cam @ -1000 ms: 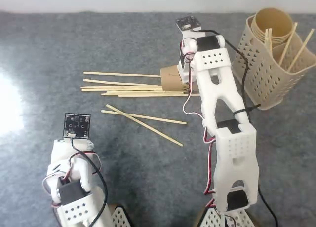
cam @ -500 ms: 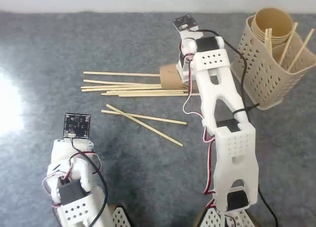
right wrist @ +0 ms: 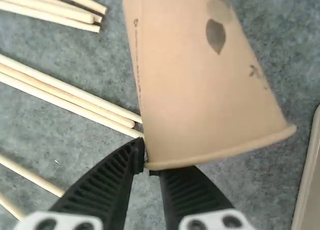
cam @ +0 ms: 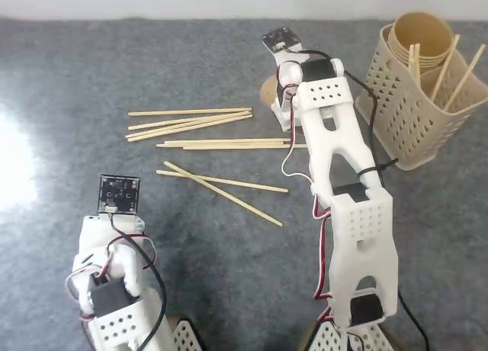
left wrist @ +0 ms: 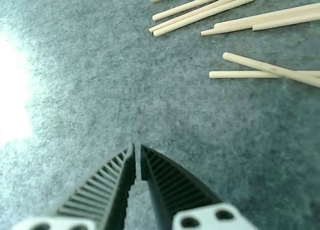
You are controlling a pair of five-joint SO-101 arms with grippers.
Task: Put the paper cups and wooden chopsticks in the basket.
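the right jaws are pinched on the rim of a paper cup (right wrist: 200,75), which lies tilted above the loose sticks. seen from above, the cup (cam: 267,90) peeks out beside that arm's wrist, near the basket (cam: 396,130) but not in it. the left jaws are pressed together with nothing between them, over the bare grey surface (left wrist: 100,90), well apart from the basket. loose wooden chopsticks (cam: 191,122) lie scattered on the surface, farther from the basket than the cup. inside the basket are stacked cups (cam: 421,34) and leaning sticks (cam: 444,69).
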